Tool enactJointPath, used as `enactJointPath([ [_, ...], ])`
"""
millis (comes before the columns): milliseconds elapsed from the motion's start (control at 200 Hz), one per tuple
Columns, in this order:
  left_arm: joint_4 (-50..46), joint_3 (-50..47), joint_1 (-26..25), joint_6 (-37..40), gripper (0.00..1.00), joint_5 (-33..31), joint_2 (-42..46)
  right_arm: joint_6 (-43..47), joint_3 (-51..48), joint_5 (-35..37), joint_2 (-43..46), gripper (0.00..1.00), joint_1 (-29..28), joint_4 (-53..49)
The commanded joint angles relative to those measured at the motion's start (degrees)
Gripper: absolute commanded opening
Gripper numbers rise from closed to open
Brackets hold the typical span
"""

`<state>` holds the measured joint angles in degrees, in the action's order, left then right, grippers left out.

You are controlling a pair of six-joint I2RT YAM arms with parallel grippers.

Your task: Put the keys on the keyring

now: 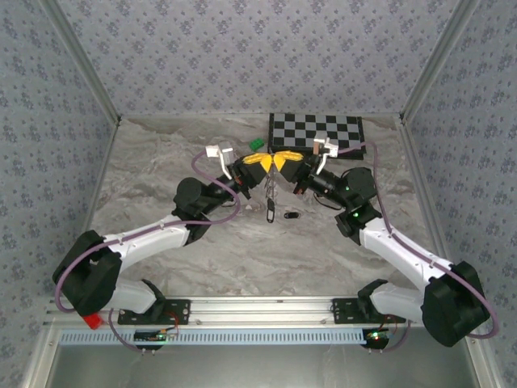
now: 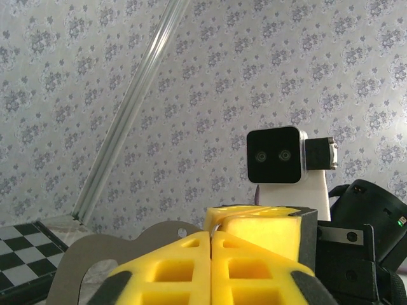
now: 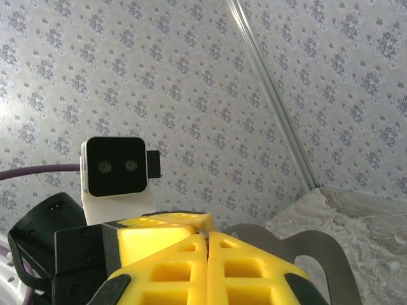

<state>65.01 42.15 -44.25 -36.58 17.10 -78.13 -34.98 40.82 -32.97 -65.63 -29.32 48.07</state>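
Left hand [image 1: 261,162]: was held raised over the bench [image 1: 161,178], pads pressed together.
Right hand [image 1: 286,160]: was held tip-to-tip opposite, pads closed.

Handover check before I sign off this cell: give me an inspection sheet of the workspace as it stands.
Surface: grey marbled tabletop, no spill seen.
Job's things: one small black-headed key lies on the tabletop; a thin dark piece hangs below the tools, too small to identify.
Clutter: black-and-white checkerboard panel; small green block.
Grippers: left tool and right tool, yellow foam pads shut, tips meeting above the tabletop.
Cables: purple cable along each arm, no snag seen.
Surroundings: grey patterned walls, metal frame posts.
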Motion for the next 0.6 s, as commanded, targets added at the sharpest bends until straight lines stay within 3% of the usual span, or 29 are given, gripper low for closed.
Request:
enactJointPath([
  [0, -1.58, 1.77, 0.15, 1.25, 0.15, 1.53, 2.84, 3.02, 3.19, -4.82, 1.23, 0.0, 1.36, -7.29],
  [105, -8.25, 2.31, 1.89, 3.52, 0.24, 5.01, 5.22, 7.63, 6.84, -10.37, 1.55, 0.0, 3.28, -17.94],
  [360, -23.34, 3.81, 6.3, 8.66, 0.27, 14.2, 9.6, 30.02, 21.98, -16.68, -0.65, 0.0, 3.36, -54.98],
  [595, -25.94, 4.52, 8.07, 8.98, 0.3, 21.01, 9.01, 37.87, 29.57, -16.16, -3.61, 0.0, 2.34, -67.36],
])
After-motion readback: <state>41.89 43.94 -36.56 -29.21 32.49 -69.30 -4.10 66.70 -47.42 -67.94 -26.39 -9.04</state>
